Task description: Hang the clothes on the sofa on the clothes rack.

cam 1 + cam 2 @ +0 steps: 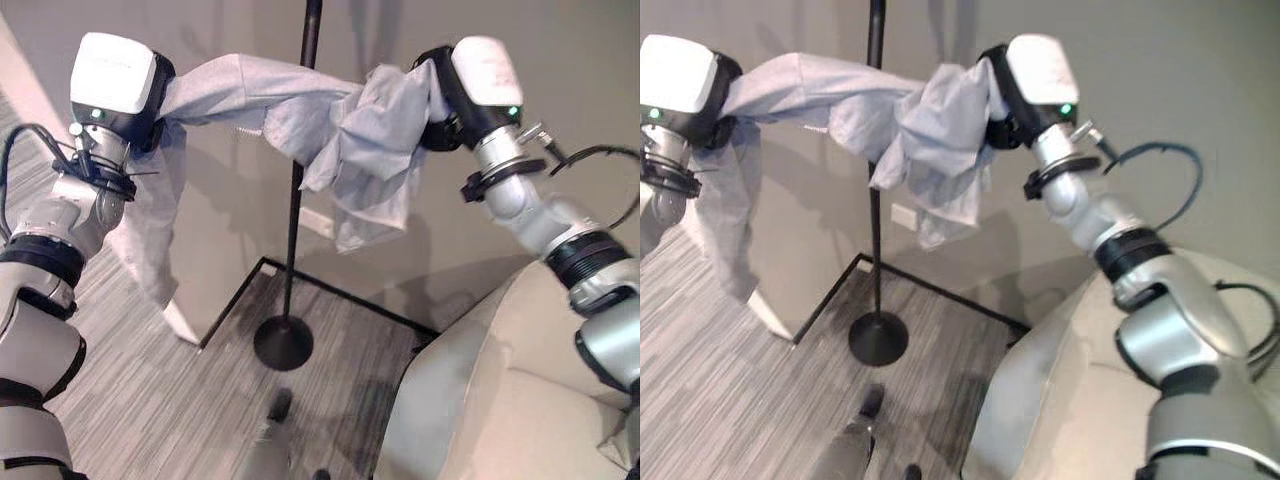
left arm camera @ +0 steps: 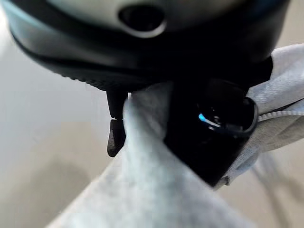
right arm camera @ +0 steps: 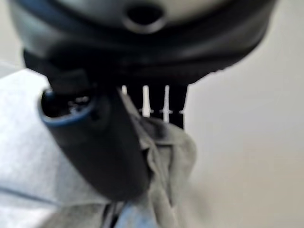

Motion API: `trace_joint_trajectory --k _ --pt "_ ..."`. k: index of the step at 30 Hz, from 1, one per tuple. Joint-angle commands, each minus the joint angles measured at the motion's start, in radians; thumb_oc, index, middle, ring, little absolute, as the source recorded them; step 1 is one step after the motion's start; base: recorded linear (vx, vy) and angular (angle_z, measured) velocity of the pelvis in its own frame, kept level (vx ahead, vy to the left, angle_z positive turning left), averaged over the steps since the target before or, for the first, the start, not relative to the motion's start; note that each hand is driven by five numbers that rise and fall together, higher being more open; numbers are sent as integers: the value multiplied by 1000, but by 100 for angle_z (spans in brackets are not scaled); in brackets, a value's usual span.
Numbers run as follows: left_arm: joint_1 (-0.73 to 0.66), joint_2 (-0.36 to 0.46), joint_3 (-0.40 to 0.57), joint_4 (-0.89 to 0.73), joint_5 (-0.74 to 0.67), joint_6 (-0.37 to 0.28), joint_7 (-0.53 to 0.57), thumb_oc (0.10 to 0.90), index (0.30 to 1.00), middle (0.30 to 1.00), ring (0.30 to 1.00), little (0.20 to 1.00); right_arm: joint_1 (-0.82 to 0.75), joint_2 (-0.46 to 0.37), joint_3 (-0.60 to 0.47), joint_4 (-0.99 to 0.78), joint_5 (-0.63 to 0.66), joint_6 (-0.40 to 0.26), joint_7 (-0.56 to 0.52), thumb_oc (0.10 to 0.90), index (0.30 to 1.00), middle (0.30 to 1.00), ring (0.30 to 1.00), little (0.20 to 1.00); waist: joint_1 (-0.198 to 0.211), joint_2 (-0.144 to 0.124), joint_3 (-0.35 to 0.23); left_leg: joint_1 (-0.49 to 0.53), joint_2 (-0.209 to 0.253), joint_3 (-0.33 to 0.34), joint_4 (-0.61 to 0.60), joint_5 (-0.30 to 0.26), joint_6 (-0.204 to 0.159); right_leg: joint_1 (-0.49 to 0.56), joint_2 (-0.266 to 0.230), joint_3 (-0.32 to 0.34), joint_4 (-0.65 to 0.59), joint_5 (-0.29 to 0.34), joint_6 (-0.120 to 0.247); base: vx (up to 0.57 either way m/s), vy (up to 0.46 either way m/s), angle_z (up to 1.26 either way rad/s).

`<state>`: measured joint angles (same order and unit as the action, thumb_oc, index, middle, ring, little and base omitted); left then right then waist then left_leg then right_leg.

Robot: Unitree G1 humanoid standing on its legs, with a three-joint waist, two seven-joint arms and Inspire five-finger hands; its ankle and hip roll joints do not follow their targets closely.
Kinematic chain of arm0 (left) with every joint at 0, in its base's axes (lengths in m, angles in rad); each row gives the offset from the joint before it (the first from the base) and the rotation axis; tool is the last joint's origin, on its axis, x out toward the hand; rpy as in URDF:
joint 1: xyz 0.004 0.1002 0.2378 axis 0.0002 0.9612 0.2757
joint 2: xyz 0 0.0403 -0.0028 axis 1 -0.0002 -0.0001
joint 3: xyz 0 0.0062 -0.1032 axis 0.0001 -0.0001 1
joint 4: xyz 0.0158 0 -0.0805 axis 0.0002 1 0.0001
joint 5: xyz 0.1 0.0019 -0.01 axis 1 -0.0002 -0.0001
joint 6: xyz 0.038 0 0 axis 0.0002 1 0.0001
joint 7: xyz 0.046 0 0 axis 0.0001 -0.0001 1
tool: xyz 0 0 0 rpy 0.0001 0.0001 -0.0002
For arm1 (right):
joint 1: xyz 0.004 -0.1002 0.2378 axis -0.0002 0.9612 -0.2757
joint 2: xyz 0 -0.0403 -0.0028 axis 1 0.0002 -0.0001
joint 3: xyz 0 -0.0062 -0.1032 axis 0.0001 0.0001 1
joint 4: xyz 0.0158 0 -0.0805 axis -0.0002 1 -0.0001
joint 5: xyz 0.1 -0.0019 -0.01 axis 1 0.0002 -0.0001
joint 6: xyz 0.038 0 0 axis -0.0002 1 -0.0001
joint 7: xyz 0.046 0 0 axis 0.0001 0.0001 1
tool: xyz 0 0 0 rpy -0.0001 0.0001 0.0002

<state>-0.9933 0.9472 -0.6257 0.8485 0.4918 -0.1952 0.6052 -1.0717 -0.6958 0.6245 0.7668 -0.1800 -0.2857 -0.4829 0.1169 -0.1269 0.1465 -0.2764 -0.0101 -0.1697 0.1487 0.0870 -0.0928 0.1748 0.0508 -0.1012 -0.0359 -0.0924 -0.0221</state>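
Sitting lower right of frame: one beige sofa [image 1: 520, 400]. Stretching across upper centre, held up off the floor: one pale blue shirt [image 1: 340, 130]. Standing behind it at centre: one black clothes rack [image 1: 292, 200], round base on the floor. Pinching one end of the shirt, upper left: left hand [image 2: 209, 142]. Gripping the bunched other end, upper right: right hand [image 3: 99, 156].

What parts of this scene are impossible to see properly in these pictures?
- Top of the clothes rack: cut off by the upper edge in both eye views.
- Rack pole's middle: hidden behind the grey shirt.
- Sofa: cropped by the edge in the eye views.
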Motion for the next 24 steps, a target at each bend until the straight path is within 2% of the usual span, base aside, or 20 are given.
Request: trace_joint_trajectory --k 1,2,6,7,8,9,10,13,15,16,17,18,19,20,21,24 --pt "230 124 219 115 -7 167 8 400 300 300 300 300 180 -196 -169 108 37 161 -14 400 300 300 300 300 47 -19 -114 63 -9 16 -102 -13 40 -44 -26 -41 3 -54 69 29 70 -42" --pt "244 125 229 107 -4 169 7 400 300 300 300 300 186 -196 -170 101 35 163 -14 400 300 300 300 300 46 -18 -117 64 -8 17 -103 -12 40 -44 -26 -41 3 -54 69 31 91 -38" --pt "431 -25 373 35 -59 154 23 400 300 300 300 300 337 -98 -255 14 32 154 -15 400 300 300 300 300 36 -20 -119 82 -6 33 -136 -7 49 -54 -32 -45 3 -51 73 -12 52 -1" --pt "486 -101 424 -15 -103 149 40 400 300 300 300 300 377 -58 -292 -17 42 150 -24 400 300 300 300 300 35 -18 -114 92 -6 38 -147 -9 52 -54 -36 -43 2 -53 72 -34 55 -5" --pt "513 -126 443 -37 -116 144 38 400 300 300 300 300 395 -51 -302 -38 47 149 -18 400 300 300 300 300 31 -14 -119 91 -4 39 -154 -3 53 -59 -35 -42 -1 -48 73 -47 60 -9" --pt "565 -184 479 -71 -146 135 41 400 300 300 300 300 425 -26 -321 -68 54 145 -18 400 300 300 300 300 28 -10 -120 95 -3 42 -161 -2 54 -60 -36 -41 -3 -45 74 -51 76 -6" --pt "636 -281 516 -146 -192 107 43 400 300 300 300 300 472 17 -347 -118 66 134 -11 400 300 300 300 300 22 -2 -118 103 -3 46 -171 0 54 -62 -39 -37 -9 -42 73 -40 78 -5" --pt "737 -419 579 -256 -335 56 28 400 300 300 300 300 550 96 -368 -205 99 119 16 400 300 300 300 300 14 16 -123 116 1 57 -186 5 56 -58 -41 -30 -19 -37 73 -44 62 -9" --pt "822 -549 605 -372 -552 -22 -15 400 300 300 300 300 628 185 -362 -288 149 95 53 400 300 300 300 300 8 35 -127 126 4 61 -196 13 55 -53 -45 -27 -28 -30 72 -69 45 -12" --pt "886 -685 579 -506 -959 -125 -157 400 300 300 300 300 719 306 -291 -394 292 63 171 400 300 300 300 300 4 55 -127 133 9 64 -201 25 50 -47 -44 -25 -35 -29 68 -96 18 -16" --pt "923 -752 533 -542 -1173 -130 -259 400 300 300 300 300 775 406 -213 -431 538 36 297 558 538 538 538 538 7 67 -131 133 11 63 -202 37 43 -40 -42 -33 -40 -30 66 -128 6 -9" --pt "932 -775 515 -534 -1227 -126 -285 400 300 300 300 300 792 453 -173 -418 657 33 352 800 900 900 900 900 10 71 -132 135 11 61 -203 43 39 -35 -41 -36 -40 -31 65 -77 -6 1" --pt "935 -785 509 -525 -1242 -123 -287 568 552 552 552 552 798 467 -155 -416 705 36 370 800 900 900 900 900 11 73 -133 135 11 59 -203 44 38 -34 -41 -39 -41 -31 64 -44 -1 8" --pt "938 -797 500 -514 -1262 -122 -293 616 625 625 625 625 804 478 -137 -417 746 40 391 800 900 900 900 900 13 76 -134 136 11 59 -203 46 37 -33 -40 -41 -40 -32 64 -28 3 17" --pt "941 -804 497 -501 -1276 -119 -305 800 900 900 900 900 805 478 -126 -425 762 39 402 800 900 900 900 900 14 78 -135 136 11 59 -203 47 36 -31 -40 -43 -39 -33 64 -30 4 25" --pt "957 -811 491 -472 -1302 -111 -331 800 900 900 900 900 814 463 -110 -433 765 46 424 800 900 900 900 900 14 83 -138 137 11 55 -205 52 34 -28 -40 -50 -38 -36 62 -20 1 8"
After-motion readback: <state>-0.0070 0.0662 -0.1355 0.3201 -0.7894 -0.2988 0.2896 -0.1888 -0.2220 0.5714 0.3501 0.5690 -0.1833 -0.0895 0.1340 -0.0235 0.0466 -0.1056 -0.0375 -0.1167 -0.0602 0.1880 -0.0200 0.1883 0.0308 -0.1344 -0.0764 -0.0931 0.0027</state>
